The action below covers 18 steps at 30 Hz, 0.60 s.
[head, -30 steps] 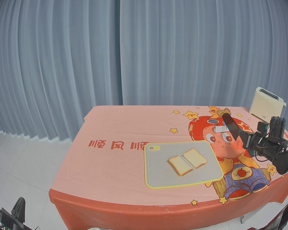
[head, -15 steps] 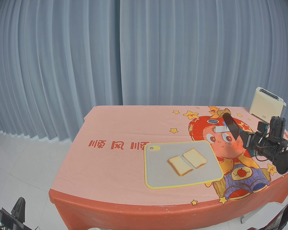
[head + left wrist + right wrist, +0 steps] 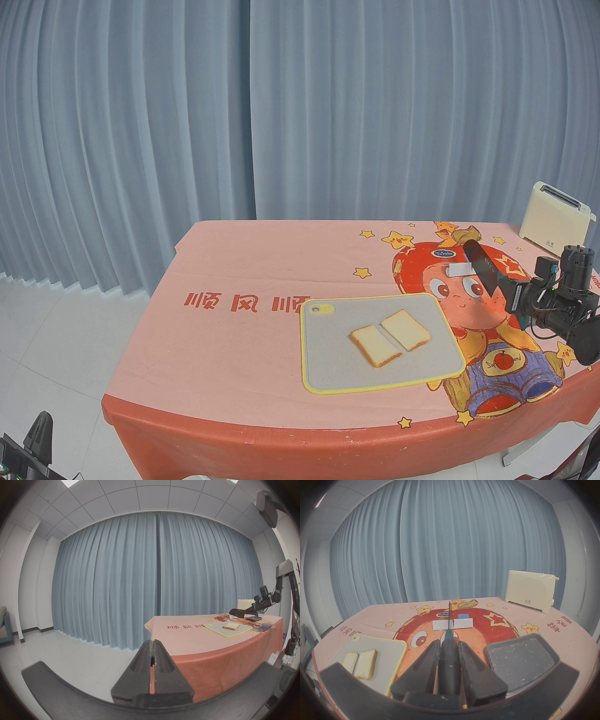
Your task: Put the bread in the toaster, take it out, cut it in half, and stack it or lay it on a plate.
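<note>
Cutting looks finished: right gripper (image 3: 448,644) clamps a black-bladed knife (image 3: 481,265); 2 toasted bread halves (image 3: 375,345) lie leftward, next needing plating.

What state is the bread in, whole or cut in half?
Cut in half. The bread lies as two pieces on the board, with a narrow gap between them.

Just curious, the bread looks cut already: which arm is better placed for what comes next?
Right, probably: the right gripper holds the knife over the table, near the bread halves and dark tray. The left gripper hangs low, off the table.
</note>
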{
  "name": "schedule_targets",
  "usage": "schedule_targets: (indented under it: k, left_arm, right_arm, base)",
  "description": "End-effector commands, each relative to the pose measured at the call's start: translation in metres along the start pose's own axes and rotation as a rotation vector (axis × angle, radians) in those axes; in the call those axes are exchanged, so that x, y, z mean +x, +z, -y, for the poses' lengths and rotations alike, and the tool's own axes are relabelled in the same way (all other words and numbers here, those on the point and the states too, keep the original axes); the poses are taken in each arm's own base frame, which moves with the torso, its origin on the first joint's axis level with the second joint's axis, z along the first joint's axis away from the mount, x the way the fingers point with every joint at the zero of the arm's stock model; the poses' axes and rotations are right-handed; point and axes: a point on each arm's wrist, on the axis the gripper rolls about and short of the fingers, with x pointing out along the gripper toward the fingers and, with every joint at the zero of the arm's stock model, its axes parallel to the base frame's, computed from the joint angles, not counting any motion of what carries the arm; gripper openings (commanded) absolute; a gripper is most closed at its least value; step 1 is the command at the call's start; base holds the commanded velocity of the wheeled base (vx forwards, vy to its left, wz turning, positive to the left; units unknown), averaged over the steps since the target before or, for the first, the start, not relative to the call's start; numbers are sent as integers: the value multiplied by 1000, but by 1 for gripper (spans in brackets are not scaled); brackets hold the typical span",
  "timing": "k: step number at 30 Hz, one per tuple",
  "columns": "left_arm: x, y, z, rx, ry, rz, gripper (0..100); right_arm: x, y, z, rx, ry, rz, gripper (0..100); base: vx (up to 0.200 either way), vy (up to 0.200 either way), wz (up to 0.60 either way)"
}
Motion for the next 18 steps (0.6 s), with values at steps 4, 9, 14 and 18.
schedule_targets:
  k: [4,9,14,18]
  left_arm:
    - [1,-5,0,0,1,-18,0]
    - [1,-5,0,0,1,-18,0]
    - [1,-5,0,0,1,-18,0]
    - [1,-5,0,0,1,-18,0]
  right_arm:
    - [3,-3,0,0,0,-14,0]
    - [3,-3,0,0,-1,-15,0]
    - [4,-6,-2,-1,2,-26,0]
    - [4,-7,-2,0,3,-30,0]
  base:
    - [0,0,0]
    - [0,0,0]
    - [0,0,0]
    - [0,0,0]
